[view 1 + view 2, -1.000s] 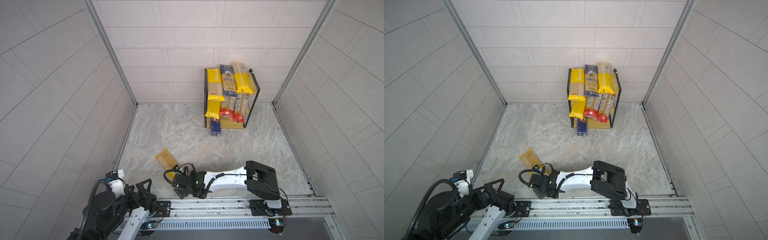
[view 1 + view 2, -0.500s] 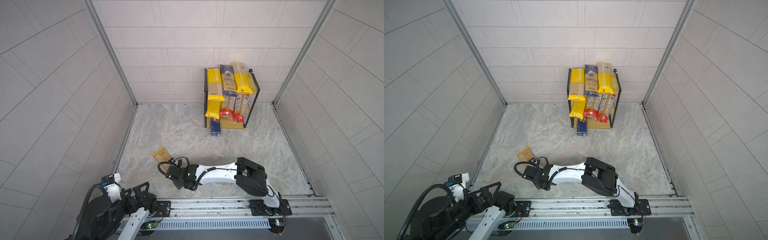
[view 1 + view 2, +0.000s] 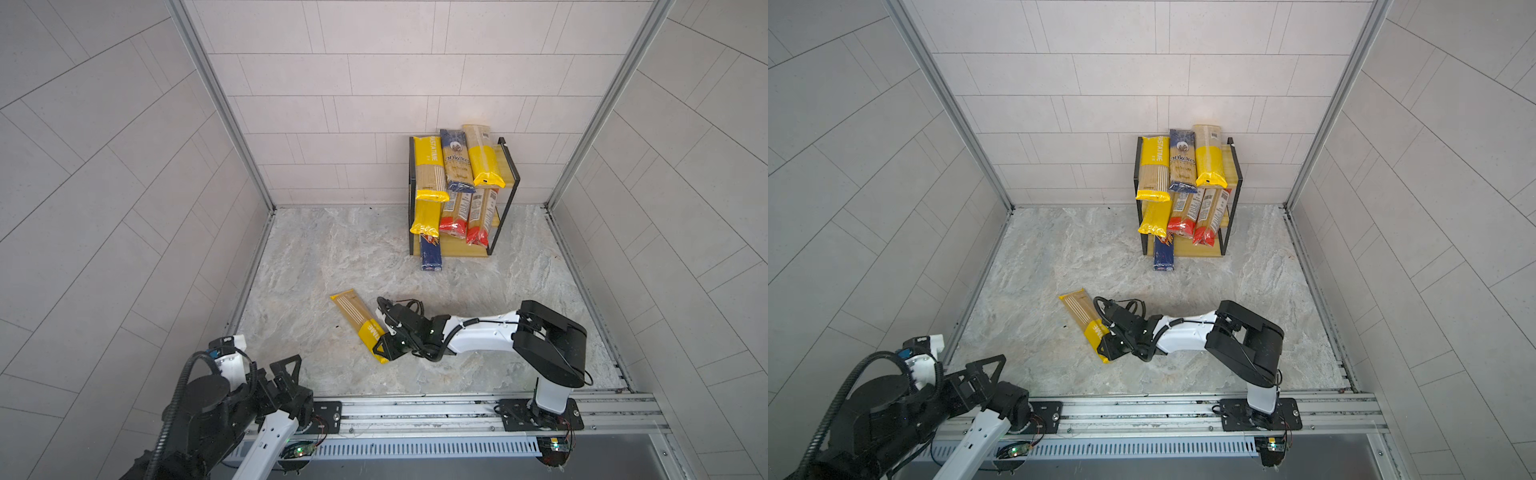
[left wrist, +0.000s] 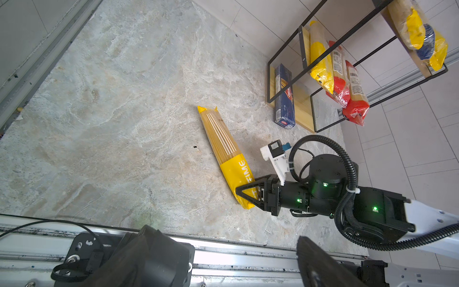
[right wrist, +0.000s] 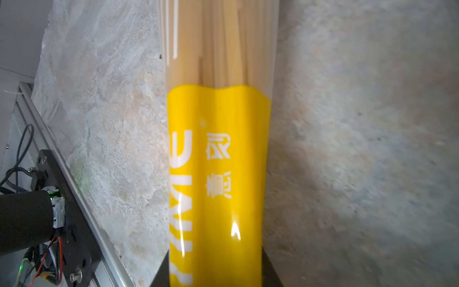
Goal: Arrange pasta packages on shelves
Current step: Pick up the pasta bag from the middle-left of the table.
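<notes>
Gripping the yellow end of a pack (image 3: 353, 316), the right jaws are closed on it from both sides; the right wrist view shows the pack (image 5: 218, 149) running out between them. The pack is held low over the desk (image 3: 316, 257), angled, well apart from the rack (image 3: 465, 250) at the back wall. The left jaws stand wide open and hold nothing, at the desk's front left corner. Other packs (image 3: 428, 166) occupy the rack; a blue pack (image 3: 430, 257) on the lowest shelf overhangs the desk.

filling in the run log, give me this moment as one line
right gripper: shut on yellow pasta pack, pack just off floor | left gripper: open, empty | shelves: partly stocked
</notes>
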